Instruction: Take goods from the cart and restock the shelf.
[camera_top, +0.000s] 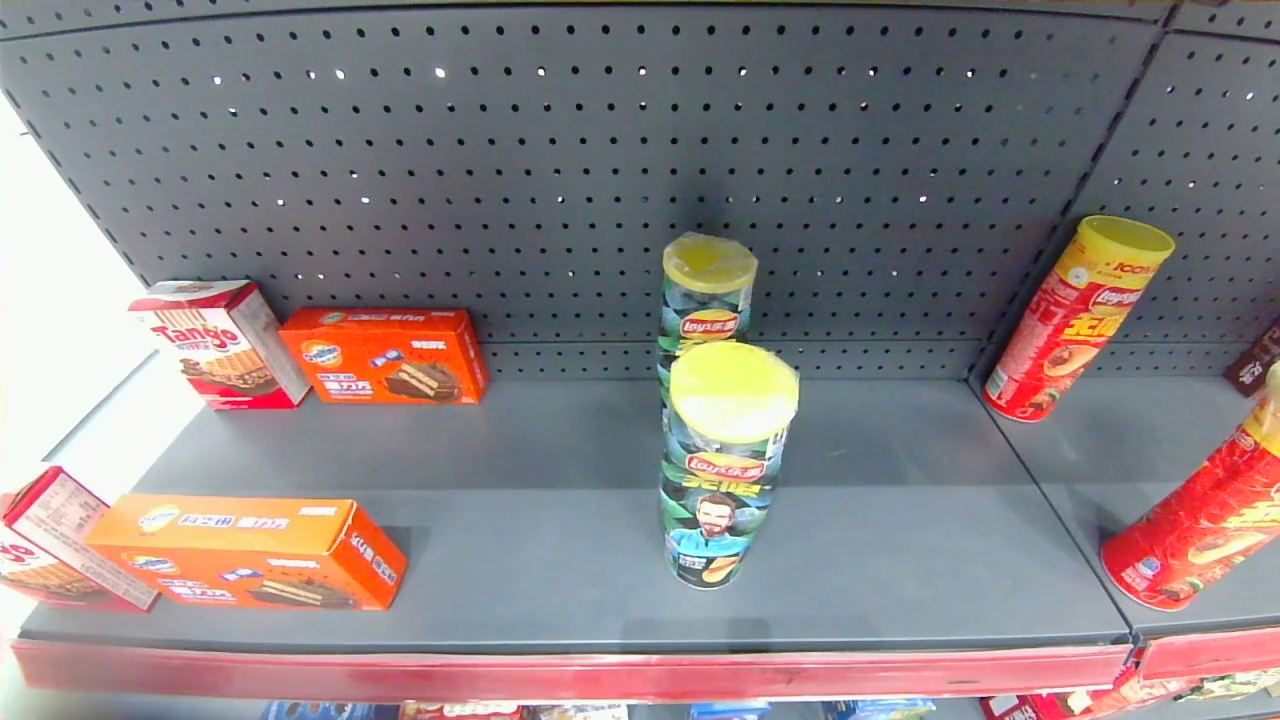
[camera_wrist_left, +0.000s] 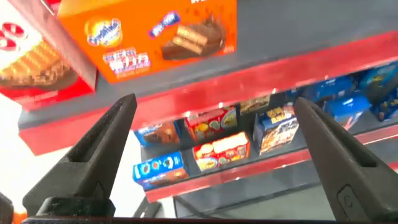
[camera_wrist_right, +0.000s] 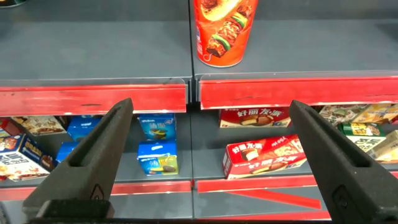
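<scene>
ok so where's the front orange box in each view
head view: orange box, lower left, near the red shelf edge.
left wrist view: the box, beyond the left gripper, beside a red box.
right wrist view: not in it.
shared landmark: that red shelf edge.

The front green can (camera_top: 725, 470) hides the lower part of the rear green can (camera_top: 708, 290). The head view's left edge cuts off a wafer box (camera_top: 45, 545), its right edge a tilted red can (camera_top: 1205, 525).
</scene>
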